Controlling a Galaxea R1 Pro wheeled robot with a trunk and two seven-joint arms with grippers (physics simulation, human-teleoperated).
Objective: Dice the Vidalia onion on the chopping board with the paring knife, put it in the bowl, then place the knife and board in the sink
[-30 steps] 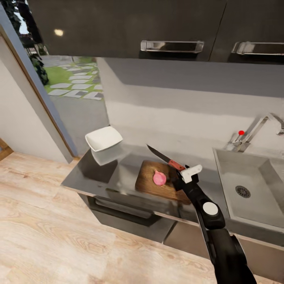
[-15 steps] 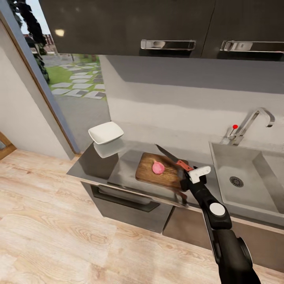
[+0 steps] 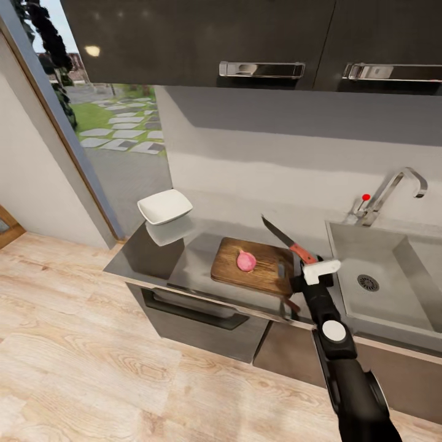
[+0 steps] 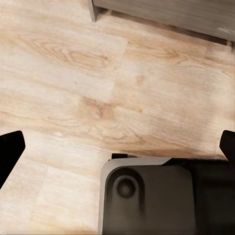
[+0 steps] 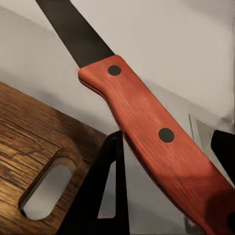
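The right jaws are closed on the red handle of the knife. They hold it up in the air above the worktop. The dark blade sticks out from the jaws and points up toward the wall.

In the right wrist view, the knife has two dark round dots on its red handle. One dark finger of the jaws shows just under the handle.

The wooden board lies flat on the worktop, just below and beside the jaws. Its slot hole is at the end nearest the jaws, and that hole shows close up in the right wrist view. The pink onion sits on the board, farther from the jaws than the slot hole.

The white bowl stands at the far end of the worktop, well apart from the jaws, past the board. The sink is on the other side of the jaws, with its tap behind it. The tap lever has a red tip.

The left jaws hang over the wooden floor. The two dark tips are spread wide, with nothing between them.

No words or labels can be read on anything.
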